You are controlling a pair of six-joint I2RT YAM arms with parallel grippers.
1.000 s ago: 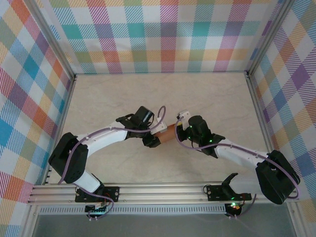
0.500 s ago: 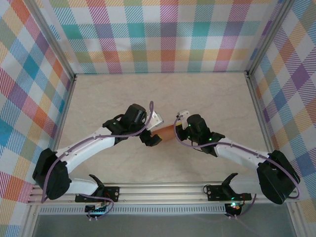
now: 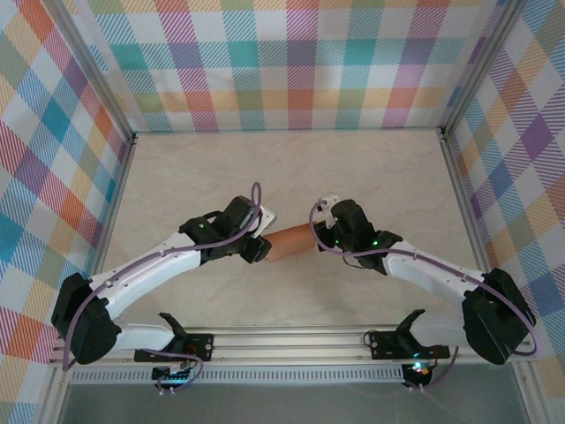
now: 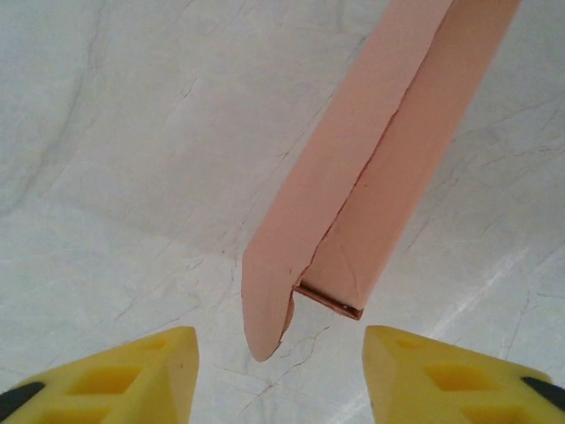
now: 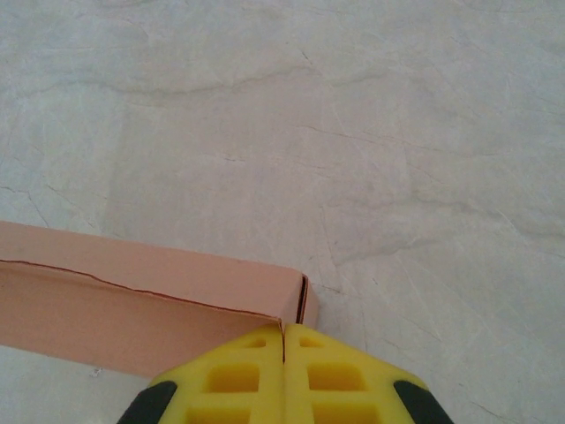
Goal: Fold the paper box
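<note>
In the overhead view, find the left gripper [image 3: 257,250] left of centre, at the left end of the paper box [image 3: 288,243]. The box is a narrow salmon-orange tube lying mid-frame over the marbled table [image 3: 380,177], between the two wrists. In the left wrist view, the yellow fingertips [image 4: 141,367] sit in the lower corners with the jaws wide apart. The box end reaches down between and just beyond them, touching neither. That end is unfinished: a rounded flap [image 4: 263,305] projects on its left side, beside a small dark-edged opening [image 4: 328,302]. Read this spacing as deliberate, since jaws spread around the end leave you placed to close on or push the loose flap. Further right in the overhead view, the right gripper [image 3: 324,237] meets the right end of the box. In the right wrist view its yellow fingers [image 5: 229,380] are together at bottom centre with a hairline seam between them. They sit directly below the squared corner of the box, whose body runs off the left edge of the frame. You cannot tell whether a thin card edge is pinched in that seam or the closed tips merely bear against the end. Either way, treat the right gripper as the anchor that braces the far end while the left end is worked. By this judgement the body is formed and the left end remains to be closed.
</note>
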